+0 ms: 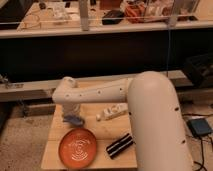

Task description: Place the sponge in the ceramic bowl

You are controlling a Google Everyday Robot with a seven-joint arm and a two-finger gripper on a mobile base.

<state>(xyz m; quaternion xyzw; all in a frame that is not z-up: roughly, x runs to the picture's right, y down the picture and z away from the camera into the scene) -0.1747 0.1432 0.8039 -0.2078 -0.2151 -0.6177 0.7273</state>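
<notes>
The ceramic bowl [78, 147], a shallow orange-red dish with pale swirls at its centre, rests on the wooden table near its front left. Just behind the bowl's far rim is the small blue sponge [73, 119]. My gripper [73, 114] points down directly over the sponge, at the end of the white arm [100, 91] that reaches in from the right. The gripper's tip meets the sponge's top. Whether the sponge lies on the table or hangs slightly above it does not show.
A black-and-white striped block [120, 145] lies to the right of the bowl near the front edge of the table [55, 127]. A pale oblong object [112, 112] sits mid-table. My arm's large white body [157, 125] fills the right foreground. A dark counter stands behind.
</notes>
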